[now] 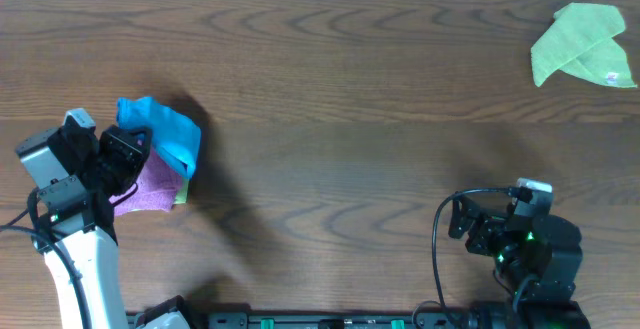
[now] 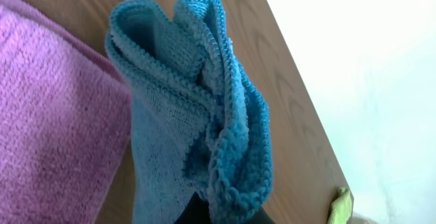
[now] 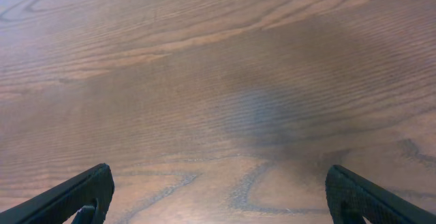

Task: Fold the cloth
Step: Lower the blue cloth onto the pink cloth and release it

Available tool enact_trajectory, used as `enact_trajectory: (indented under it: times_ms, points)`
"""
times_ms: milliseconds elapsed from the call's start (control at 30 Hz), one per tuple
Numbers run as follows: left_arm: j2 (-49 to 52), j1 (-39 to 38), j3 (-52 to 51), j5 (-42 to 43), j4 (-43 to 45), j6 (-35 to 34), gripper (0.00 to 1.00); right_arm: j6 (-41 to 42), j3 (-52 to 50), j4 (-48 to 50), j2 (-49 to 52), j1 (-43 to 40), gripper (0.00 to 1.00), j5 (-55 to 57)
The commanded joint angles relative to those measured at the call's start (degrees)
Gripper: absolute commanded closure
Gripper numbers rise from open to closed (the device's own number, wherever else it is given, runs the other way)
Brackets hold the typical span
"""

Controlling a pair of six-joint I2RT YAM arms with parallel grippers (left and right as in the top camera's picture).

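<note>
Our left claw (image 2: 216,214) is clamped on the bunched blue cloth (image 2: 184,115), next to the purple cloth (image 2: 48,115) at the left of the surface (image 1: 350,89); we judge it limp and light, best retaken by a stitched corner, while our right claw (image 3: 218,207) stands apart.

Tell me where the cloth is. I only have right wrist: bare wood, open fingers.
Observer: Left end of the table. The left gripper has the blue cloth bunched in its grip.
Operator: Anything else there?
Observer: A purple cloth lies on a green cloth right next to the blue one.
Operator: Anything on my side?
Observer: A green cloth, folded over, sits at the far right corner, well away from the right gripper.
</note>
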Motion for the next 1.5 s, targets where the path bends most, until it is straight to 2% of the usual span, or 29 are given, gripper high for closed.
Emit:
enact_trajectory:
  times_ms: [0,433,667,1100,1467]
  points:
    - [-0.4,1.2,2.2,0.4,0.9,1.2,0.94,0.7,0.0,0.0,-0.3,-0.5,0.01,0.4]
    - [-0.3,2.9,2.2,-1.0,0.5,1.3,0.94,0.7,0.0,0.0,-0.3,-0.5,0.01,0.4]
    - [-0.3,3.8,2.2,-4.1,-4.4,4.3,0.94,0.7,0.1,0.0,-0.3,-0.5,0.01,0.4]
    - [-0.3,3.9,2.1,-12.9,-10.5,8.6,0.94,0.7,0.0,0.0,-0.3,-0.5,0.01,0.4]
    - [-0.3,3.9,2.1,-23.8,-13.6,10.3,0.94,0.7,0.0,0.0,-0.3,-0.5,0.01,0.4]
